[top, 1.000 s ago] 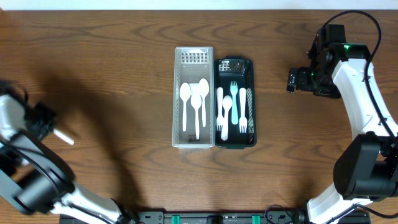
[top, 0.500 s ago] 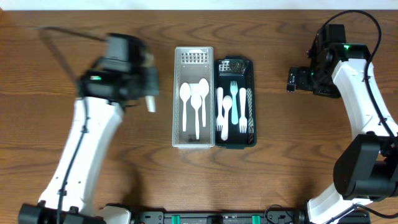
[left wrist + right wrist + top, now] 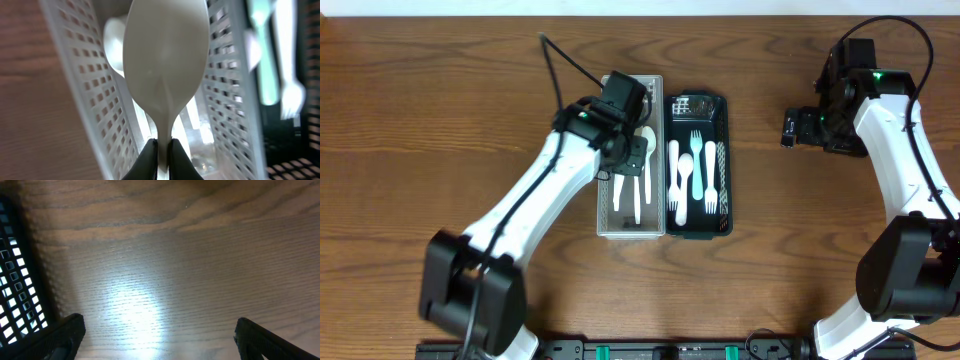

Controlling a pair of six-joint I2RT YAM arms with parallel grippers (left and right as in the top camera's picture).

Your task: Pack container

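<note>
A white perforated container [image 3: 603,205] with white spoons [image 3: 617,172] stands at the table's middle. A black container [image 3: 725,125] with white forks and a teal fork [image 3: 696,165] stands right beside it. My left gripper [image 3: 638,158] is over the white container, shut on a white spoon's handle. In the left wrist view the spoon [image 3: 165,60] points away from the fingertips [image 3: 162,150] and hangs between the white container's walls [image 3: 85,90], above another spoon. My right gripper [image 3: 788,130] is open and empty over bare wood, right of the black container; its fingers [image 3: 160,332] are wide apart.
The black container's mesh edge [image 3: 10,270] shows at the left of the right wrist view. In the left wrist view the teal fork [image 3: 265,65] and a white fork [image 3: 289,75] lie in the black container at the right. Wood table all around.
My left arm has swung from the table's far left edge to over the white container, carrying the white spoon. The right arm has not moved.
</note>
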